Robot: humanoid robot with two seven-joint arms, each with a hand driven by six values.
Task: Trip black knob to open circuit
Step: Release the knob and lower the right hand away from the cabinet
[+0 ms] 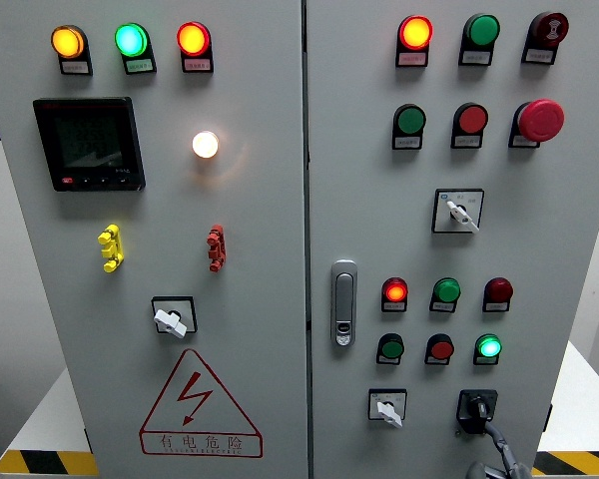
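The right hand (pixel 491 454) comes up from the bottom edge, right of the middle, and only its grey fingers (pixel 499 439) show. They reach to the black knob (pixel 476 405), low on the right door of the grey cabinet (pixel 309 200). One fingertip lies against the knob's lower side, touching it or very nearly so. Most of the hand is cut off by the edge, so I cannot tell whether it is clenched, released, or closed around the knob. The left hand is out of view.

The black knob sits in a black square plate at the bottom right of the panel, just right of a white-handled switch (pixel 387 407) on the same row. Its pointer looks close to upright, so as far as I can judge the turn has not been made. The reach seems done; what is left is to get a firm hold and twist the knob to trip the circuit.

Above that row are small round lamps, with one red (pixel 394 291) and one green (pixel 489 346) lit, and the door latch (pixel 344 302) to their left. Higher up is another white selector (pixel 458 211), then a red mushroom button (pixel 540 120) and more buttons. On the left door are a warning triangle (pixel 200 404), a meter screen (pixel 89 144), a glowing white lamp (pixel 206 144) and three lit lamps along the top.
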